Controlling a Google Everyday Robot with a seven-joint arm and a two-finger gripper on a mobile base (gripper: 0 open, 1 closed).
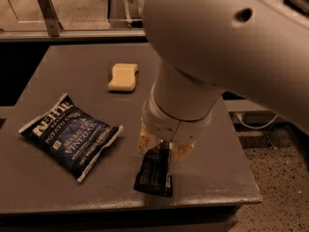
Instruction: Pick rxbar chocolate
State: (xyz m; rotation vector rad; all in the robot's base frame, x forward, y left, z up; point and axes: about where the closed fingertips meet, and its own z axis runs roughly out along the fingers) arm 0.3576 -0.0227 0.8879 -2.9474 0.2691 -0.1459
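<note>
Pointing straight down to the right of the Kettle chip bag (70, 137) and a little nearer than it, the gripper (163, 146) looks closed on the upper crimped end of the rxbar chocolate (154, 173). The bar hangs tilted below it, and I cannot tell whether its lower end touches the tabletop (58, 187). To finish the pick well, I would lift straight up and slowly. The hold is on one end only, so the free length may swing or peel out of the pinch if the wrist jerks or turns. The bar is a thin, narrow black wrapper with fine pale print and a glossy film that looks slick; a firm squeeze on the flat crimp should hold better than one on the padded middle. The chip bag itself is a puffed dark-blue pillow with white lettering and crinkled seams, lying flat and well apart from the bar, so it is unlikely to snag on the way up. Beyond the bag and to its right lies a pale yellow block (122, 76) — matte, soft-edged and sponge-like. The tabletop is a smooth grey slab with a dull sheen. Well beyond the bag stands a metal bracket (47, 11) against a pane, and the broad white arm (217, 42) fills the upper right.
</note>
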